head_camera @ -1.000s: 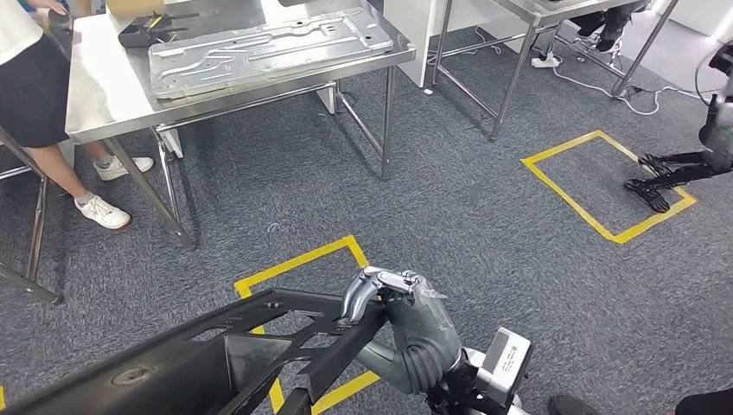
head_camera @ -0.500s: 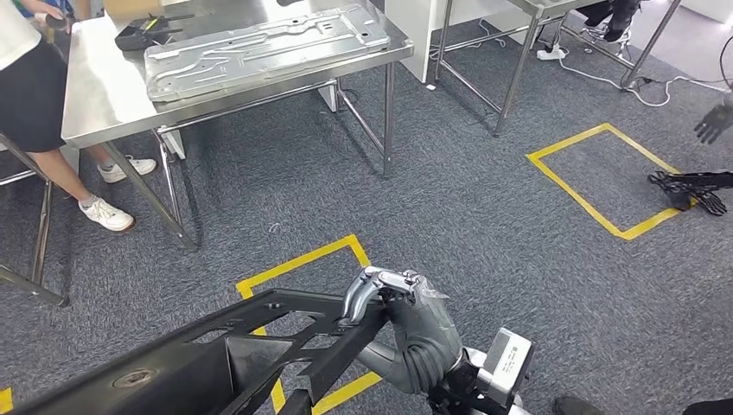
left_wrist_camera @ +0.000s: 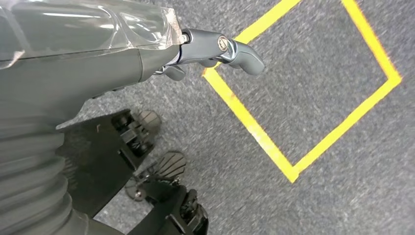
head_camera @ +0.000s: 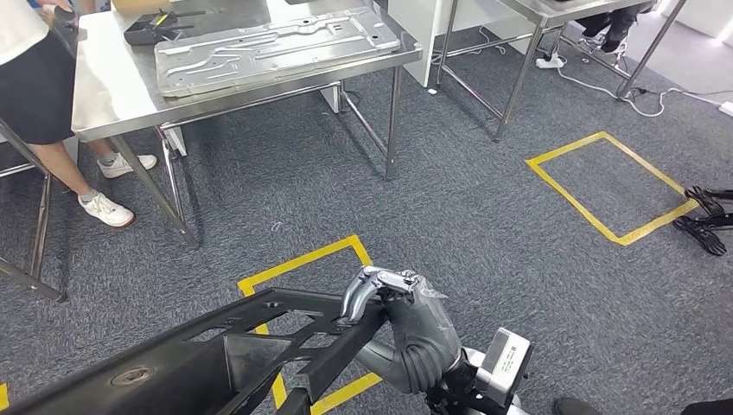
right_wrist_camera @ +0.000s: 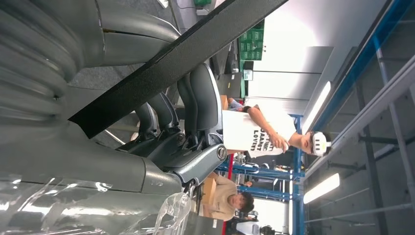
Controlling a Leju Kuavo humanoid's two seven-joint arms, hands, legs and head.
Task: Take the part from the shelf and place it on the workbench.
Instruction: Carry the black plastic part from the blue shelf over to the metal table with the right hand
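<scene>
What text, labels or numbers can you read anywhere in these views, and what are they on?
White T-shirt of a person in the right wrist view: dark printed lettering, turned sideways and too blurred to read.
Small white sign further back in that view: too small to read.
Black part held in the right hand, steel workbench, yellow floor tape: no readable text.

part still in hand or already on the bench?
In hand. The right hand grips the black part above the carpet; the workbench stands ahead, carrying a silver panel.
</scene>
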